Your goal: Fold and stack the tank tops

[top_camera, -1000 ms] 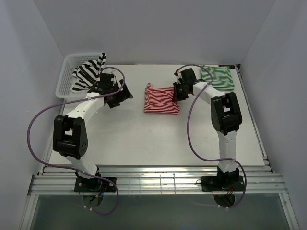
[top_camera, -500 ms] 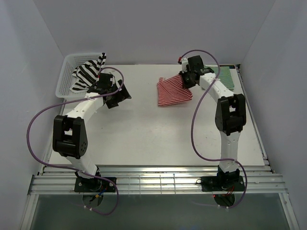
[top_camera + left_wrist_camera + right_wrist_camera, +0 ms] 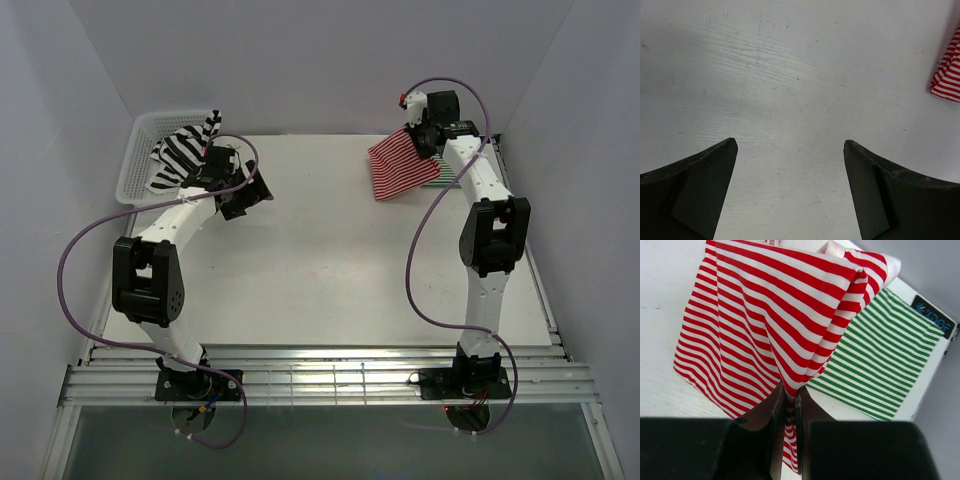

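Stack lines up at far corner

The folded red-and-white tank top (image 3: 755,325) hangs pinched in our right hand (image 3: 790,401), just above the green-and-white tank top (image 3: 880,365), which lies flat at the surface's (image 3: 320,270) far right corner. Our left hand (image 3: 790,150), wide and empty, hovers well apart.

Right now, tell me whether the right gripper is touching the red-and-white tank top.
Touching. The right wrist view shows the right gripper shut on a fold of the red-and-white tank top, cloth pinched between its jaws.
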Robot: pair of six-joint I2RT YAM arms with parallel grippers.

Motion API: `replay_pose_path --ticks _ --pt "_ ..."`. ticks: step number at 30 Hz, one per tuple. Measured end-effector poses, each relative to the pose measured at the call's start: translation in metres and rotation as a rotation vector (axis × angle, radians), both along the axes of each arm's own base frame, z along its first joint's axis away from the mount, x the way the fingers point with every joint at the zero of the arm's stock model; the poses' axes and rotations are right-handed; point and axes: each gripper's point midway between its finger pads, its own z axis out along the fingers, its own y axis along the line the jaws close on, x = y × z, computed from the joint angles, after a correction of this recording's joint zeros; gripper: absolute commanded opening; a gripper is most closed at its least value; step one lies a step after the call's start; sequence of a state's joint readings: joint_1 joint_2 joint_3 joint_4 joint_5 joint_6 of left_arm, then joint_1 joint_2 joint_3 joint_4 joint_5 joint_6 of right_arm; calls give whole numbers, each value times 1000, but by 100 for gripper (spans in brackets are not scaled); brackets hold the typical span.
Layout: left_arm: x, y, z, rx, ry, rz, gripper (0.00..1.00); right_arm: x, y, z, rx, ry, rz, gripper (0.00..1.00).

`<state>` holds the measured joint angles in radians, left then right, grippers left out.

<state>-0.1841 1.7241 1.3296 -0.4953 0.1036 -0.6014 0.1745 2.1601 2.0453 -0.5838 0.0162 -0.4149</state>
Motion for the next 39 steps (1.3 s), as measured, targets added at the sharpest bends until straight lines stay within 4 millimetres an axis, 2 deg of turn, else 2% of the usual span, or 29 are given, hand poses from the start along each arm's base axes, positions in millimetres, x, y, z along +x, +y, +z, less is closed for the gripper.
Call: replay_pose_path --ticks 6,13,17,26,39 --pt "4 -1 -11 8 29 -4 98 19 -35 15 -20 -51 -33 8" --pt "4 0 -26 18 73 -7 98 27 -58 16 -13 -60 -37 8" --pt "5 0 -26 17 73 -8 98 29 -62 16 -13 -57 -32 8" --pt "6 -1 -25 13 71 -12 98 33 -63 30 2 -85 -29 8" --pt "5 -3 -30 9 83 -27 98 33 -82 31 33 -82 -89 8"
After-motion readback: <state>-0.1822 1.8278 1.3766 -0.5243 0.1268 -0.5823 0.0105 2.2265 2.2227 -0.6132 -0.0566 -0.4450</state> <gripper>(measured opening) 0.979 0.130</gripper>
